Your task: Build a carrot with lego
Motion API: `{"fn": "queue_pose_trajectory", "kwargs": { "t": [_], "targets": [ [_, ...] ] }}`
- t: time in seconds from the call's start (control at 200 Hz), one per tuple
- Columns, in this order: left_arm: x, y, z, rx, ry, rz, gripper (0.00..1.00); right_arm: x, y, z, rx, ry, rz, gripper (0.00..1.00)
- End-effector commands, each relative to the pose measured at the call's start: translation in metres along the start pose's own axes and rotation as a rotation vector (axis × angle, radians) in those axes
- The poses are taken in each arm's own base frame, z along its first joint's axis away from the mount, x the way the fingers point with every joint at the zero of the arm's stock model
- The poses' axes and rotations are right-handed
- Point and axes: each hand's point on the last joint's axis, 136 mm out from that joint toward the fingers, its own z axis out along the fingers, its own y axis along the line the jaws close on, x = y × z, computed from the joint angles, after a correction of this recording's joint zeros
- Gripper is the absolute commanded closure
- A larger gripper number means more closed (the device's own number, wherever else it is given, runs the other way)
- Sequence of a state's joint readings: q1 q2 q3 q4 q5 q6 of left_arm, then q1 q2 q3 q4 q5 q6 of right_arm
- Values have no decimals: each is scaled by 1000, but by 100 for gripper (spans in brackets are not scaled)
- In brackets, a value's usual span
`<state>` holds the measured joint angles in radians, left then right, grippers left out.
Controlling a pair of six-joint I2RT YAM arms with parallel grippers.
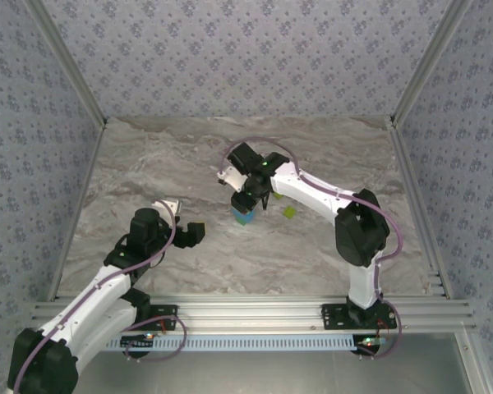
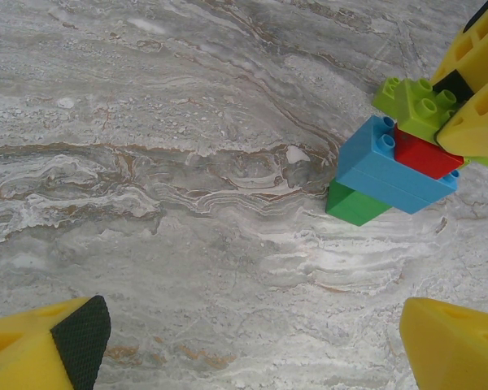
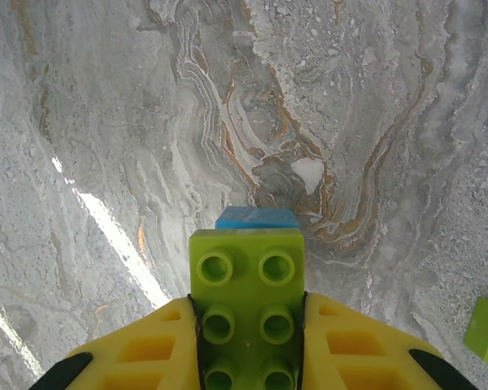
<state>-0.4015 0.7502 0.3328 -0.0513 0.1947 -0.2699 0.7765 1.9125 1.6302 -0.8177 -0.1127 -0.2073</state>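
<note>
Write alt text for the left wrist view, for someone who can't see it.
The half-built carrot, green, blue, red and lime bricks, sits on the marble table, its lime top pinched by the right gripper. The left gripper hangs open.

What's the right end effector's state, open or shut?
Shut: right end effector fingers clamp both sides of the lime brick atop the stack.

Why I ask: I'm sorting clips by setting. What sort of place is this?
Probably a lab test cell: left arm and right arm bolted to a metal rail, a marble-look table, and papered walls boxing it in.
</note>
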Motion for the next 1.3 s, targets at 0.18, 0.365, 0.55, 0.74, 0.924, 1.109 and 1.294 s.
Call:
{"fn": "queue_pose_trajectory", "kwargs": {
  "t": [0.18, 0.365, 0.55, 0.74, 0.924, 1.109, 1.294],
  "targets": [
    [-27, -12, -5, 32, -64, 34, 7, 32, 4, 6, -32, 112, 34, 72],
    [-27, -12, -5, 32, -64, 34, 7, 32, 9, 8, -53, 107, 37, 72],
    [-27, -12, -5, 33, -64, 35, 7, 38, 10, 16, -61, 137, 29, 72],
    [-28, -13, -6, 34, -66, 35, 7, 53, 12, 32, -72, 199, 23, 72],
    [-27, -12, -6, 33, -65, 36, 7, 72, 14, 50, -66, 274, 11, 72],
    [-28, -12, -6, 33, -66, 35, 7, 89, 15, 61, -58, 343, -4, 72],
    [-27, -12, -6, 34, -65, 35, 7, 99, 18, 67, -69, 368, 2, 72]
  ]
}}
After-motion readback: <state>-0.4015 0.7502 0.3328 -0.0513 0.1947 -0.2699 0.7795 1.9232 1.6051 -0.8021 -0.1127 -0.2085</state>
